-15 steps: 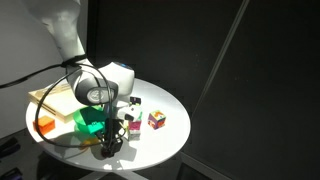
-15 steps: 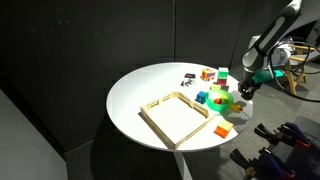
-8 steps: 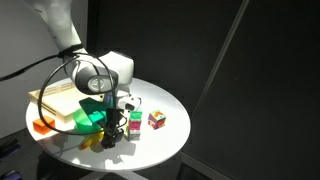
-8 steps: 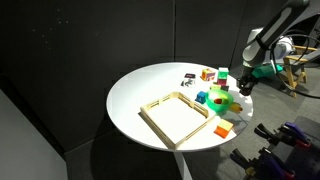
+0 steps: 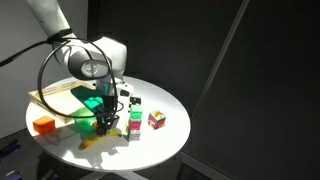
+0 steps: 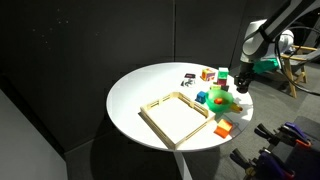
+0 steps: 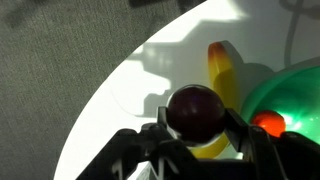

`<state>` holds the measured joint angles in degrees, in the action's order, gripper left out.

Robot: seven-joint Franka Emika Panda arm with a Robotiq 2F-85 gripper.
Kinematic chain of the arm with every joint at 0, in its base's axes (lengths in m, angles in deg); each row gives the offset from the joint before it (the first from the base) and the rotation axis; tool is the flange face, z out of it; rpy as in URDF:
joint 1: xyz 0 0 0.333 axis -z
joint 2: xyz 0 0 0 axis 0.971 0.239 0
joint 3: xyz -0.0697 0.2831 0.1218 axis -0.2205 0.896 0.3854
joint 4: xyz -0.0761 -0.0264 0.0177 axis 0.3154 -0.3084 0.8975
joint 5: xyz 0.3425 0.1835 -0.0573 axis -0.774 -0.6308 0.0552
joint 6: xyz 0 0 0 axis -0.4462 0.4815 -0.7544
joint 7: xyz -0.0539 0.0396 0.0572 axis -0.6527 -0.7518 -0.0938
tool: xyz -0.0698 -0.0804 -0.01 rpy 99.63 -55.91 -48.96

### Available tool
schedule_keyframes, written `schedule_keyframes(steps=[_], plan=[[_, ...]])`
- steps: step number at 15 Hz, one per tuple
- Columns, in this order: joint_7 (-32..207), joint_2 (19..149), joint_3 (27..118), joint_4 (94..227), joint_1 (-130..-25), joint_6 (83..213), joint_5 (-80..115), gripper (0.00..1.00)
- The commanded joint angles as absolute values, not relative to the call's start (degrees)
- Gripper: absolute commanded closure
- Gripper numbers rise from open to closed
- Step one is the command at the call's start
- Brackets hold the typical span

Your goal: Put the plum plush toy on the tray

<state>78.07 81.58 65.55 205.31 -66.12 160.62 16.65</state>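
Note:
In the wrist view the plum plush toy (image 7: 195, 108), a small round dark reddish-purple ball, sits between the two black fingers of my gripper (image 7: 197, 128), which is shut on it. The gripper holds it a little above the white table, over the yellow banana (image 7: 221, 68) and beside the green bowl (image 7: 300, 98). In both exterior views the gripper (image 5: 108, 122) (image 6: 240, 86) hangs near the bowl (image 5: 90, 112) (image 6: 221, 98). The light-wood tray (image 5: 50, 98) (image 6: 163, 104) lies on the far side of the bowl from the gripper, with nothing visible in it.
An orange block (image 5: 42, 124) (image 6: 222, 130) lies near the tray's corner. The banana (image 5: 90, 143) lies at the table edge. Several small coloured cubes (image 5: 157, 120) (image 6: 207, 74) stand beside the gripper. A small red thing (image 7: 265, 123) lies in the bowl. The round white table (image 6: 140, 90) ends close by.
The gripper has risen from the table surface with the plum toy in it and shifted slightly toward the bowl. The other objects have not moved.

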Motion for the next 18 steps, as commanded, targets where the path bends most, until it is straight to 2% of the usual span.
schedule_keyframes(steps=[1, 7, 18], plan=[[72.81, 77.68, 67.60, 207.12, -65.88, 156.87, 16.93, 0.66], [63.72, 76.10, 70.39, 208.08, -66.61, 154.74, 17.63, 0.66], [62.39, 75.87, 72.85, 211.72, -69.45, 164.25, 19.75, 0.66]])
